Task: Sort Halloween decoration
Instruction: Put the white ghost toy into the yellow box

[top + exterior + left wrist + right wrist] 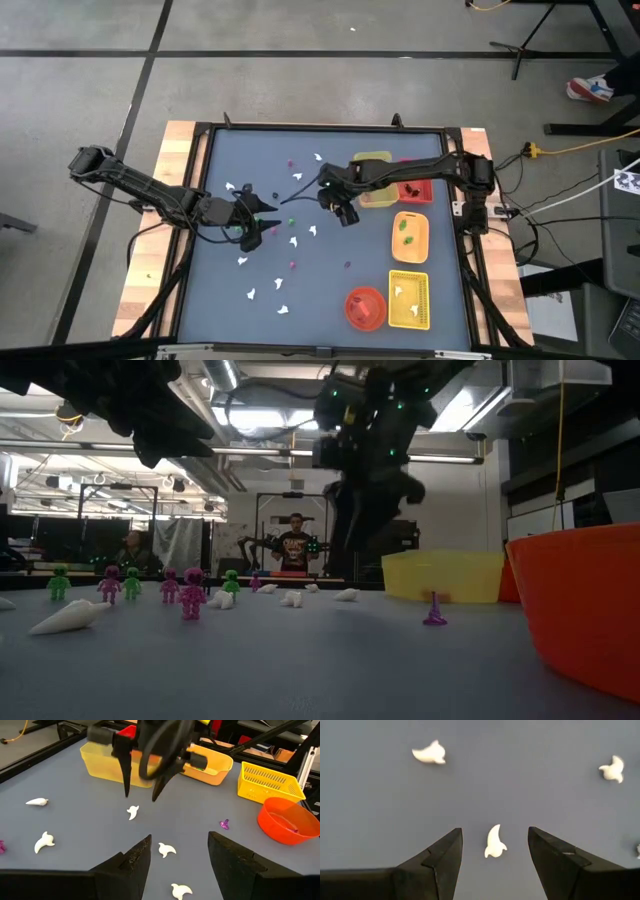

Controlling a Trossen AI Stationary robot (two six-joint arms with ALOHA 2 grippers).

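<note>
The Halloween decoration lies scattered on the blue-grey mat (320, 265): white ghost shapes (44, 842), a purple bit (224, 824), and pink and green figures (190, 592). My right gripper (495, 831) stands open above the mat, pointing down, and one white ghost (494, 842) lies flat on the mat below the gap between its fingers, untouched. From the left wrist, that gripper (140, 796) shows hovering just over the same ghost (132, 812). My left gripper (179, 840) waits open at the mat's left middle (262, 218), with nothing between its fingers.
Along the mat's right side stand a pale yellow tray (372, 160), a red tray (425, 193), an orange tray (420, 240), a yellow basket (408, 312) and a round red-orange bowl (352, 310). Two people are in the room behind (296, 545).
</note>
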